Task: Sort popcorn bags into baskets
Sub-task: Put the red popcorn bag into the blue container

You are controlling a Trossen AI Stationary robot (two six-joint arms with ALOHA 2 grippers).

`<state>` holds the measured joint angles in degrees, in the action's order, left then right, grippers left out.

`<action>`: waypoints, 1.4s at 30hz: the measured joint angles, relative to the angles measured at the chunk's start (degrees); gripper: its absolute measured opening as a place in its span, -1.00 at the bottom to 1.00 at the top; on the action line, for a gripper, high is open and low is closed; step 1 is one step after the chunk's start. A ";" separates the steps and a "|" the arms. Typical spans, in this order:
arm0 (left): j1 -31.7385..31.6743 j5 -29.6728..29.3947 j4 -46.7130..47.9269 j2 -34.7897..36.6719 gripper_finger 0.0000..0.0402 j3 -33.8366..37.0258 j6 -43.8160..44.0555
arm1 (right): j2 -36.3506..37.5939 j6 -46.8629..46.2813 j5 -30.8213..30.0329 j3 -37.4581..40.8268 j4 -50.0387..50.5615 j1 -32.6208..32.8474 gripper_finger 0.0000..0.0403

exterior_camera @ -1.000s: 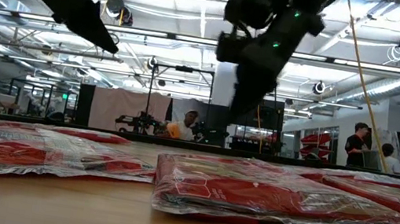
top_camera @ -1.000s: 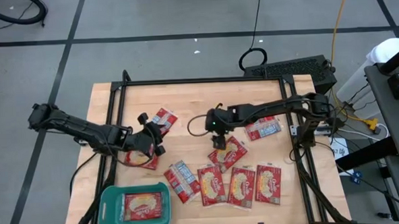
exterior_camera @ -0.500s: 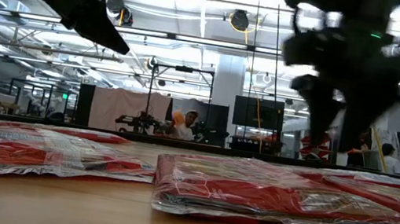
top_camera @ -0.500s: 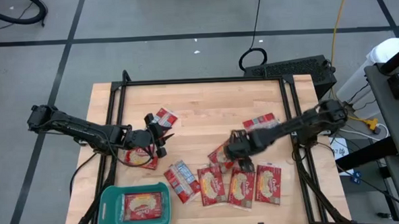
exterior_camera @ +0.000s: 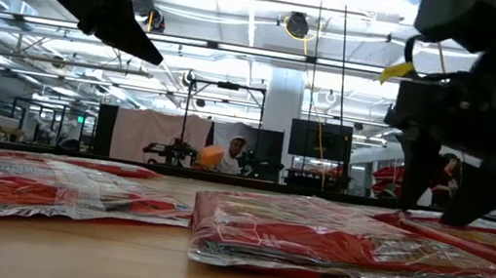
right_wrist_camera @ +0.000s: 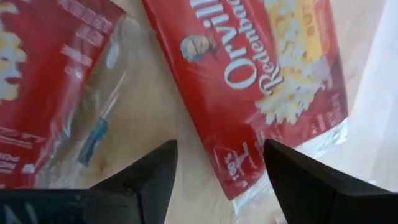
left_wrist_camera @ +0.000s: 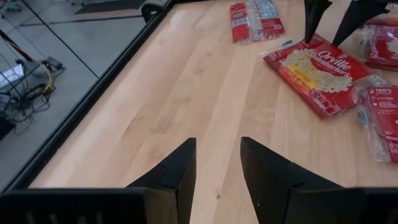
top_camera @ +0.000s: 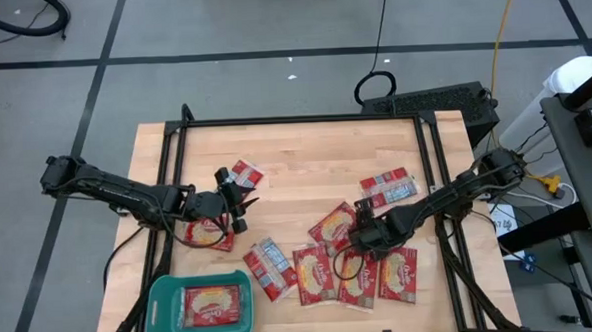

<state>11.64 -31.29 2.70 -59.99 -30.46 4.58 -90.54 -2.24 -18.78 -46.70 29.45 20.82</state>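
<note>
Several red popcorn bags lie flat on the wooden table, most in a row near its front edge (top_camera: pixel 314 273). One bag (top_camera: pixel 216 304) lies in the teal basket (top_camera: pixel 162 304) at the front left. My right gripper (top_camera: pixel 357 245) is open and low over the bags right of centre. In its wrist view the fingers (right_wrist_camera: pixel 217 171) stand on either side of one bag's corner (right_wrist_camera: pixel 249 93). My left gripper (top_camera: pixel 239 198) is open and empty above the table's left part, between two bags (top_camera: pixel 243 175) (top_camera: pixel 207 233).
A bag with white-blue patches (top_camera: pixel 388 188) lies at the right, and another (top_camera: pixel 270 267) at the front. A black frame rail (top_camera: pixel 436 160) runs round the table. Bare wood (top_camera: pixel 305 151) lies at the far middle. People show far off in the room (exterior_camera: pixel 226 151).
My right gripper has swung from the table's middle toward the near and right edges and has come down over the row of bags. The bags lie as before.
</note>
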 joint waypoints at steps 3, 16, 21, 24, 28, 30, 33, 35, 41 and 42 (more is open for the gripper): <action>-0.14 -0.02 -0.48 0.00 -0.36 0.00 -0.68 | 0.13 1.64 -1.24 2.56 -4.30 0.00 0.01; -1.92 -0.01 -4.81 0.00 -0.36 0.00 -1.08 | 0.68 1.93 -3.61 5.22 -14.87 -0.37 -0.95; -1.58 0.01 -9.73 0.00 -0.36 0.00 -5.67 | 2.44 1.88 -4.66 4.23 -18.31 -2.00 -0.94; -1.26 2.33 -11.93 0.00 -0.36 0.00 -8.48 | 2.93 2.33 -5.05 2.92 -18.65 -3.66 -0.99; -1.22 5.27 -15.09 -1.14 -0.26 -0.01 -10.21 | 2.93 3.02 -5.21 1.17 -18.85 -6.00 -0.99; -1.22 5.75 -15.54 -2.25 -0.15 0.04 -11.33 | 2.95 3.47 -5.19 0.70 -20.31 -7.28 -0.99; -1.22 5.81 -20.08 -5.73 0.03 -0.04 -11.77 | 2.95 4.15 -5.10 0.60 -24.25 -9.25 -1.00; -1.22 6.06 -22.11 -8.16 0.15 0.04 -11.99 | 2.95 4.42 -5.05 0.58 -27.19 -10.57 -1.00; -1.31 13.46 -26.28 -15.38 0.28 -1.49 -16.44 | 2.95 6.54 -4.99 0.58 -33.50 -13.85 -1.00; -1.51 13.57 -26.50 -16.38 0.26 -1.74 -16.91 | 2.95 7.58 -4.74 0.58 -34.36 -14.23 -1.00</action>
<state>10.13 -17.72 -23.80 -76.37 -32.20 -12.34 -87.59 5.34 -23.52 -46.13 -4.92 6.58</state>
